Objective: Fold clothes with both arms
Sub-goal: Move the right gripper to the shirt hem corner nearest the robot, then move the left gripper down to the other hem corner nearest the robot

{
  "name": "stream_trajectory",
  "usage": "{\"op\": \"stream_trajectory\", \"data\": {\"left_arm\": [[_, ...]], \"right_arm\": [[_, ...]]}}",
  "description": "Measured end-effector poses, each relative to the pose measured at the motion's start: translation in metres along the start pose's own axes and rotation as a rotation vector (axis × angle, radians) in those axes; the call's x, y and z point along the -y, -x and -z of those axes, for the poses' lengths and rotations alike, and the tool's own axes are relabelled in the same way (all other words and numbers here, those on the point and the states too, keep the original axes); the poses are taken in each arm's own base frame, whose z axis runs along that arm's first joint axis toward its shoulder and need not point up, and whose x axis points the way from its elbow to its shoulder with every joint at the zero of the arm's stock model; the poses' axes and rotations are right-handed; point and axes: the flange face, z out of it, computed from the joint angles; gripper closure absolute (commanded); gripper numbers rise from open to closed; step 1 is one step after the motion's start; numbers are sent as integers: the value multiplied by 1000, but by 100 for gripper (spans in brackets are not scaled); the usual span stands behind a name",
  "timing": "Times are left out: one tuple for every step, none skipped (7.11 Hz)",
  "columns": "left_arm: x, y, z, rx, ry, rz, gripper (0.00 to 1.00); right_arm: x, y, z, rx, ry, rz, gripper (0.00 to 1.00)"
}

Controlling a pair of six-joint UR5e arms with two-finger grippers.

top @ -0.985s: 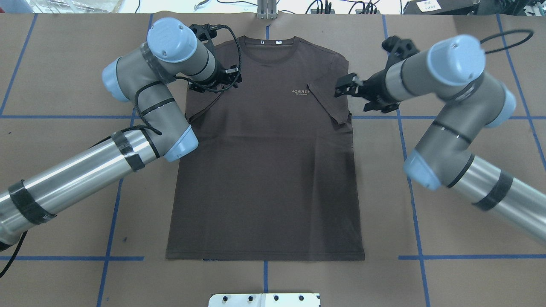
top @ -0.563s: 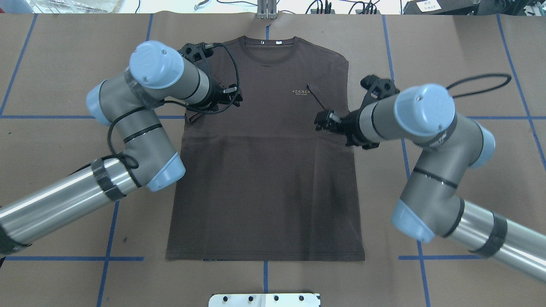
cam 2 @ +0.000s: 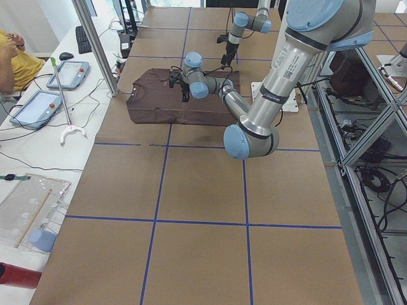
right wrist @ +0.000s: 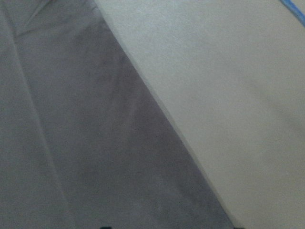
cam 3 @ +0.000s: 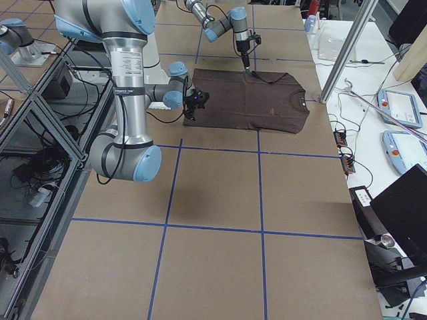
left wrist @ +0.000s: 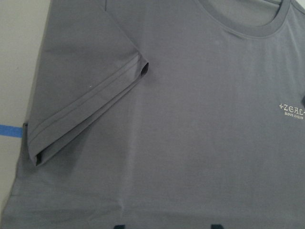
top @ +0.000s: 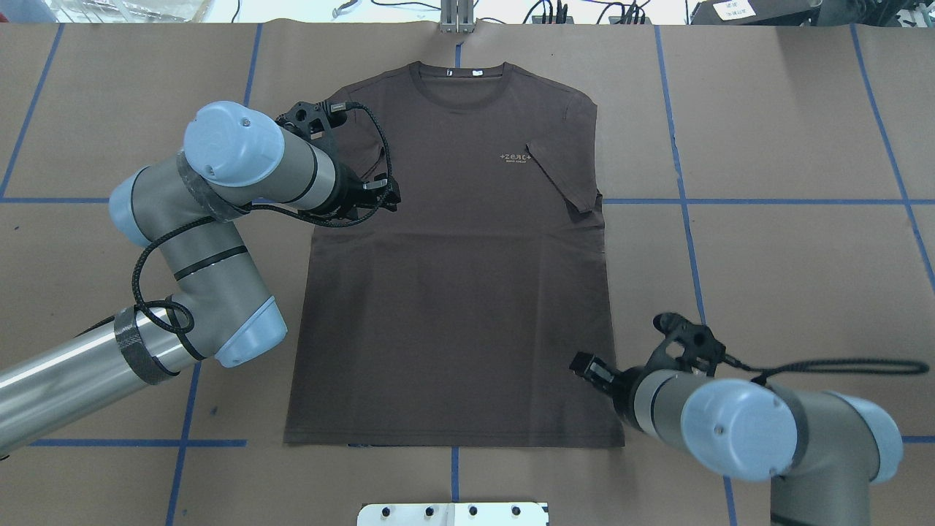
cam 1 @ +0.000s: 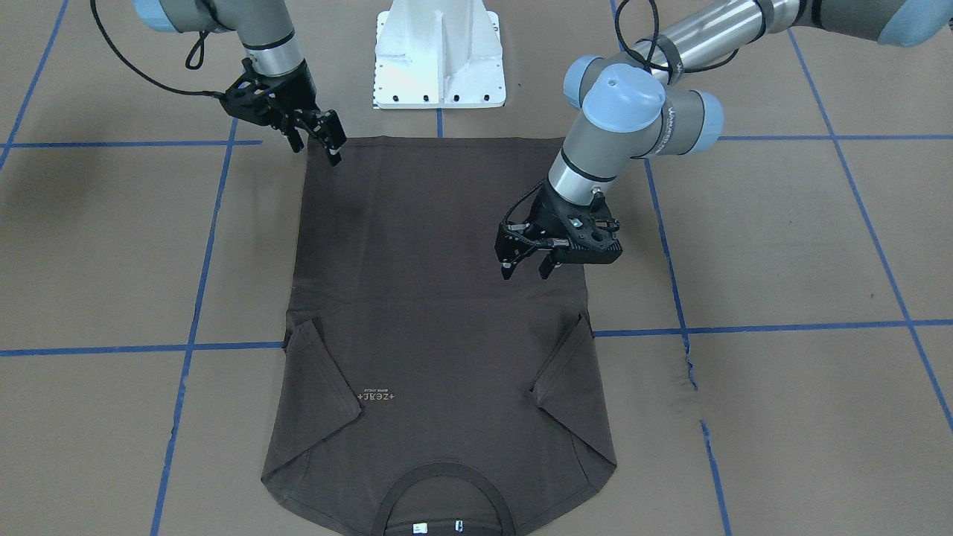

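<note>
Starting left of the T-shirt point(top: 453, 292), as seen from overhead: find the left arm point(top: 212, 256) bent in over the shirt's left edge. Carries the left gripper point(cam 1: 525, 270) just above the cloth, a little below the left sleeve point(left wrist: 86, 114), fingers spread and holding nothing. Judged to be hovering there rather than pressing, probably on the way to a grasp point, with no fabric pinched or lifted. Moving on to the T-shirt itself: spread flat and face up on the brown paper point(top: 767, 256), collar point(top: 459, 91) at the far end, hem nearest the white pedestal point(cam 1: 439, 52), pale logo point(top: 515, 158) showing on the chest. Note both sleeves turned inward onto the body, the right sleeve point(top: 566, 179) ending just beside the logo, presumably to give straight side edges for the next fold. Further right, meet the right gripper point(top: 584, 363) low over the T-shirt's right edge near the hem corner, pincer released and empty going by the wrist view. Trailing off beyond that corner, the right arm point(top: 738, 431); likely lined up to take the hem. No bin, box or basket seen beside the T-shirt, so nothing held in one; just cloth lying directly on paper.
</note>
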Motion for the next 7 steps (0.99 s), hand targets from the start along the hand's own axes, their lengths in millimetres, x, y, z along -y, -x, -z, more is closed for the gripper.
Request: {"op": "stream_trajectory", "data": {"left_arm": [[0,1,0,2,0,1,30],[0,2,-1,3,1,2,30],[0,3,-1,5,1,3,30],[-1,5,-2,7,2,4,30],[-1,9,-2,9,2,5,30],[-1,10,-2,9,2,5,30],[-1,11,-2,10,2,4,30]], "right_arm": [[-21,-12,-3,-12,-33,-13,22],[-33,-21,-7,-17,-54,-28,22],[-40,-26,-10,-23,-61,-32,23],[-45,-30,-12,-31,-62,-30,27],[-48,-33,-15,-41,-64,-24,30],[-49,-35,-17,-48,-67,-20,36],[-49,-37,-19,-60,-73,-15,62]]}}
